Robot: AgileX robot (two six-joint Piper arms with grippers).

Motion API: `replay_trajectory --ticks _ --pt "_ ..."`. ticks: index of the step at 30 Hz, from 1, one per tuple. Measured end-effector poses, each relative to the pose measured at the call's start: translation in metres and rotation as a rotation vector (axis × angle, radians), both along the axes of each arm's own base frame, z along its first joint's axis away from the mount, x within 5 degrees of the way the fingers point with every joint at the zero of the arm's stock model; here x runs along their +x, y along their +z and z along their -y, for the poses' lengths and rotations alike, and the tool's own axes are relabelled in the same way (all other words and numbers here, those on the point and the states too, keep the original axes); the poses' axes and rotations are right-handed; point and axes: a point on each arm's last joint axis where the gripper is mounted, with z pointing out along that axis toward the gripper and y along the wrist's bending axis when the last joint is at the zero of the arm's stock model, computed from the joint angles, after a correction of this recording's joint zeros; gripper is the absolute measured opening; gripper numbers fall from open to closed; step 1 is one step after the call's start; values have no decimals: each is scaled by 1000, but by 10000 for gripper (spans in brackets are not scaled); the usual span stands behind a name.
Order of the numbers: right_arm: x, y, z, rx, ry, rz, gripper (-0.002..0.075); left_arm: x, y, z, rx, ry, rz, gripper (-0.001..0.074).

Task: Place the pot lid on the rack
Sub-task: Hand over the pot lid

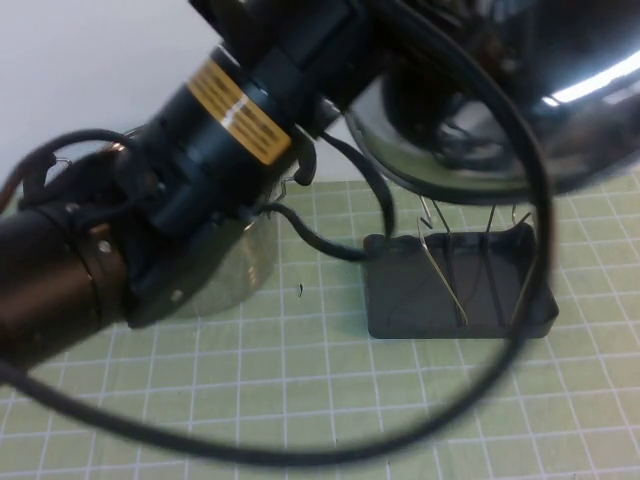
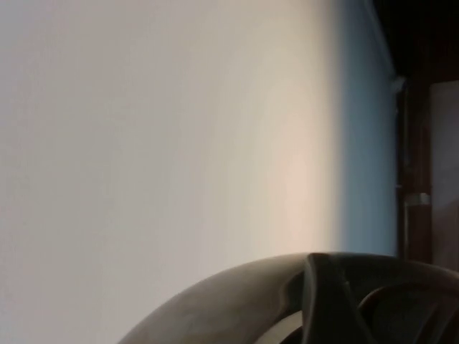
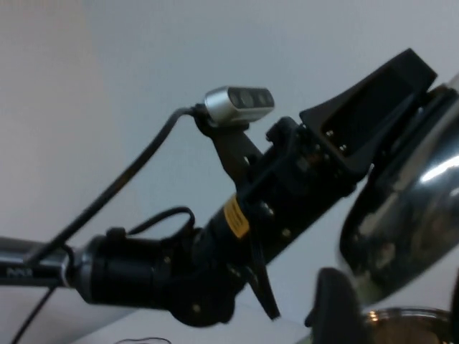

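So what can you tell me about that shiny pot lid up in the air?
The pot lid is a round, domed, mirror-bright steel piece, raised high and tilted above the rack, not touching it. The left gripper is at the lid, seemingly carrying it; its grip point is hidden. In the right wrist view the lid's polished rim reflects the room lights. The right gripper shows only as a dark finger nearby.
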Motion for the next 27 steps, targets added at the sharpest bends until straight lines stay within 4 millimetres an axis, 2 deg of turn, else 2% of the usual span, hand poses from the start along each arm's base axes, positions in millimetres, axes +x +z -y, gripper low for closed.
replay_trajectory --ticks 3,4,6,10,14,17,20,22,27 --pt "1 3 0 39 18 -7 528 -13 2 11 -20 -43 16 309" --pt "1 3 0 46 14 -11 584 -16 2 13 -29 -55 19 309" --pt "3 5 2 68 -4 -23 641 -23 3 18 -42 -77 26 309" --pt "10 6 4 133 -31 -96 679 -33 3 26 -43 -116 26 309" --pt "20 7 4 147 -28 -147 683 -44 3 34 -32 -156 39 309" --pt "26 14 2 142 2 -152 679 -47 1 38 -2 -163 47 309" --pt "28 24 0 134 30 -141 629 -47 -1 40 40 -158 51 309" --pt "31 29 -1 132 34 -135 539 -47 -2 41 62 -143 68 309" --pt "40 32 -2 116 38 -132 159 -48 -2 41 72 -126 99 329"
